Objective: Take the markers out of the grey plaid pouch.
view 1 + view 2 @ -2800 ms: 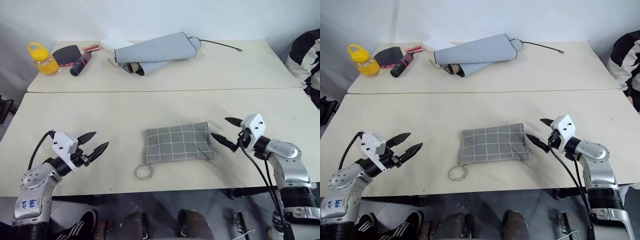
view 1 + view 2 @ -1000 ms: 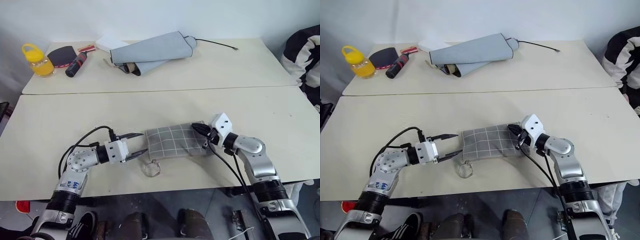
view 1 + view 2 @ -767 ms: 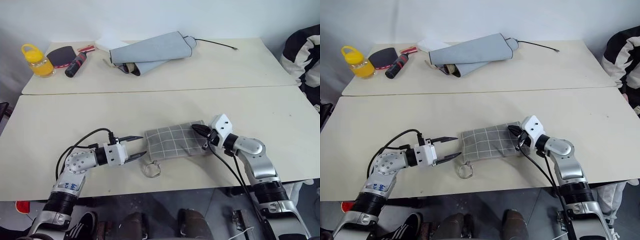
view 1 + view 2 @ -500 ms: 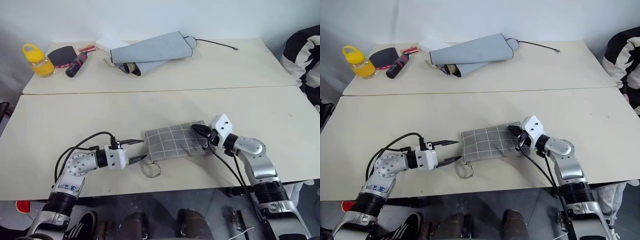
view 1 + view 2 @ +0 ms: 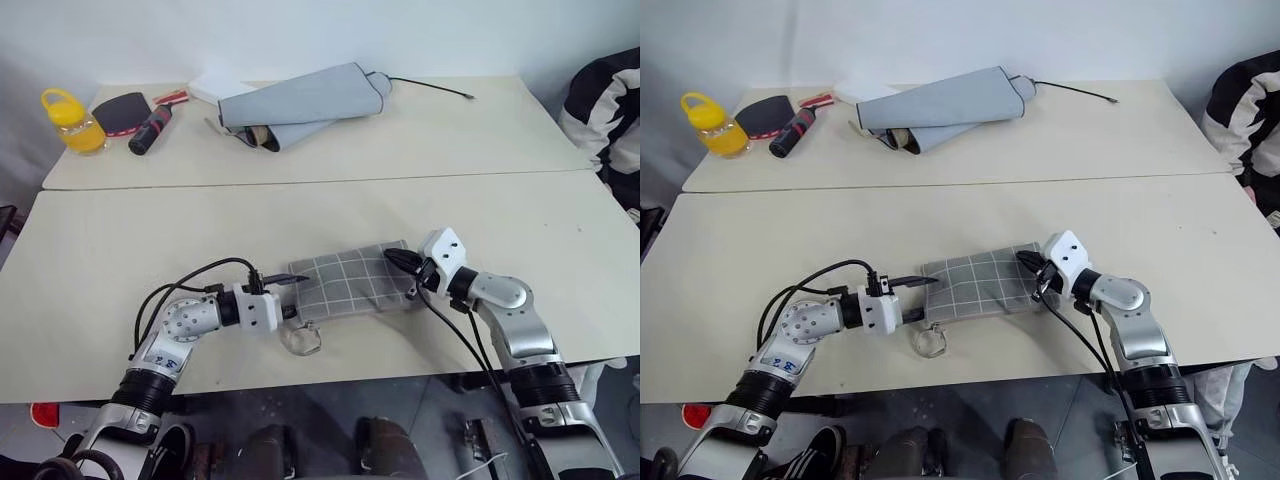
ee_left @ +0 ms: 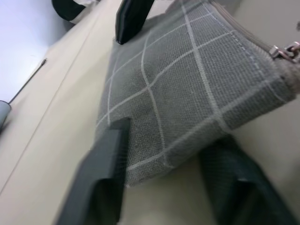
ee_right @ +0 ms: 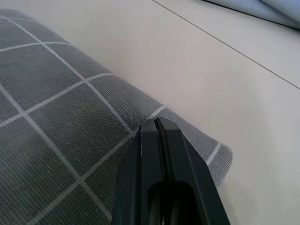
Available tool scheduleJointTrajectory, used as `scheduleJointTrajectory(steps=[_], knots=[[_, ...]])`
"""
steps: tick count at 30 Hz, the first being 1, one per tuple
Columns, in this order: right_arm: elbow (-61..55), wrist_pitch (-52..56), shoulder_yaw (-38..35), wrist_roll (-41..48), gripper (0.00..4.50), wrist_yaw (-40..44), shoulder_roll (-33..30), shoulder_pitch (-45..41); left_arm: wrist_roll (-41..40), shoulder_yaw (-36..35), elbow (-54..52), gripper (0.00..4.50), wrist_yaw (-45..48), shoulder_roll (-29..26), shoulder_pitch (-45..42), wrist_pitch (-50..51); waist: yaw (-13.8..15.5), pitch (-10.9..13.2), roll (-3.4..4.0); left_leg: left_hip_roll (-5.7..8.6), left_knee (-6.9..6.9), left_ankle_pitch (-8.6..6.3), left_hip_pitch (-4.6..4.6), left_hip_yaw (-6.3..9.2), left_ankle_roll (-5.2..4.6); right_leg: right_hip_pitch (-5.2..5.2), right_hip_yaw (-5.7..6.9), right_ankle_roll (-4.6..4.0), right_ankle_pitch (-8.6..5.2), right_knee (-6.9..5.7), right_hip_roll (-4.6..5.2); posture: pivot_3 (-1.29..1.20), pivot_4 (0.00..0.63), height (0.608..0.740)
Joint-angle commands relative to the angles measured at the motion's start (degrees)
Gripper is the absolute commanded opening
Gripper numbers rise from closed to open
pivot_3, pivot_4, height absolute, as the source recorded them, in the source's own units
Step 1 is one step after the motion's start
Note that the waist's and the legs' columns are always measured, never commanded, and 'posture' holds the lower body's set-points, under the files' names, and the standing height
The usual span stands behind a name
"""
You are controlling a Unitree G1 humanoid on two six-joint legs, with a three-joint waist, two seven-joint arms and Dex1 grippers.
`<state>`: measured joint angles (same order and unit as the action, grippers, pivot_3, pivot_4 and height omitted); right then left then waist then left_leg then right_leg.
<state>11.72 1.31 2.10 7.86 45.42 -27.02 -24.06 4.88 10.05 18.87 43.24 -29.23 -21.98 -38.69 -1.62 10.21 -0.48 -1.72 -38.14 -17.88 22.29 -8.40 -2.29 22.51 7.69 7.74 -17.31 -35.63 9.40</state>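
Left gripper [image 5: 287,296] now straddles the flat grey plaid fabric pouch's [image 5: 350,284] left end, jaws narrowing; right gripper [image 5: 397,264] unmoved, pressed together on its right end.

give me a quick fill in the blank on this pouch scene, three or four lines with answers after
1. The right gripper is ____ and presses on one end of the grey plaid pouch.
2. The left gripper's fingers straddle the pouch's other end, the end with the ____.
3. The pouch lies on the ____ of the two tables.
4. On the far table, the yellow jar stands at the robot's ____ end.

Missing words: shut; zip ring; nearer; left
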Motion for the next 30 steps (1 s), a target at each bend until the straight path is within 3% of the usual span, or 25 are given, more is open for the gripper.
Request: scheduleJointTrajectory(steps=[1,4,11,14,16,22,26,30], knots=[[-1.8,-0.2,-1.1,0.5,0.00,-0.2,-0.8,0.5,-1.6,-0.2,-0.8,0.84,0.6,-1.1,1.0,-0.3,0.0,0.0,0.01,0.00,0.00,0.00,-0.01,0.00,0.00,0.00,0.00,0.00,0.00,0.00,0.00,0.00,0.150,0.740],[-1.6,-0.4,-1.0,0.5,0.00,-0.2,-0.8,0.3,-1.5,-0.1,-0.5,0.05,0.3,-1.4,1.1,-0.9,0.0,0.0,0.02,0.00,0.00,0.00,-0.01,0.00,0.00,-0.01,0.00,0.00,0.00,0.00,0.00,0.00,0.150,0.740],[-2.0,0.4,-1.6,1.7,0.00,-0.2,-0.4,-1.2,-0.7,-0.1,-0.9,0.05,-1.5,-0.7,0.4,-0.5,0.0,0.0,0.02,0.01,0.00,0.00,-0.01,0.00,0.00,-0.01,0.00,0.00,0.00,0.00,0.00,0.00,0.150,0.740],[-4.4,2.7,-2.9,5.1,0.62,0.9,0.0,-1.9,2.1,-0.6,-1.3,0.00,-4.3,-0.9,-0.2,-0.8,0.0,0.0,0.02,0.00,-0.01,0.00,-0.01,0.00,0.00,-0.01,0.00,0.00,0.00,0.00,0.00,0.00,0.150,0.740],[-7.3,6.3,-3.9,8.8,1.27,1.5,0.1,-2.2,4.1,-1.0,-1.6,0.00,-6.2,-1.2,-0.4,0.8,0.1,0.0,0.02,0.01,-0.03,0.01,-0.01,0.00,-0.01,-0.02,-0.01,0.00,0.00,-0.01,0.00,0.00,0.150,0.740],[-27.9,33.2,-5.7,28.6,3.31,5.3,-5.6,0.4,5.0,-2.9,-6.9,0.00,-8.3,-3.5,2.8,5.9,0.1,0.0,0.02,-0.03,-0.04,0.02,0.00,0.09,-0.04,-0.02,-0.01,0.00,0.00,-0.02,0.05,0.00,0.150,0.740],[-37.5,45.5,-6.2,40.2,3.31,3.0,-7.6,2.9,9.2,-3.6,-10.1,0.00,-13.5,-2.7,3.9,11.8,0.1,0.0,0.02,-0.03,0.00,0.00,0.01,0.14,-0.02,-0.02,0.03,-0.01,0.00,0.00,0.07,0.00,0.150,0.740],[-39.4,46.9,0.8,35.7,3.31,0.0,-6.8,8.3,12.1,-0.3,-12.8,0.00,-15.3,0.9,3.6,15.5,0.7,0.0,0.01,0.02,-0.01,-0.02,0.01,0.13,-0.06,-0.06,0.03,-0.02,0.00,0.05,0.12,0.00,0.150,0.740]])
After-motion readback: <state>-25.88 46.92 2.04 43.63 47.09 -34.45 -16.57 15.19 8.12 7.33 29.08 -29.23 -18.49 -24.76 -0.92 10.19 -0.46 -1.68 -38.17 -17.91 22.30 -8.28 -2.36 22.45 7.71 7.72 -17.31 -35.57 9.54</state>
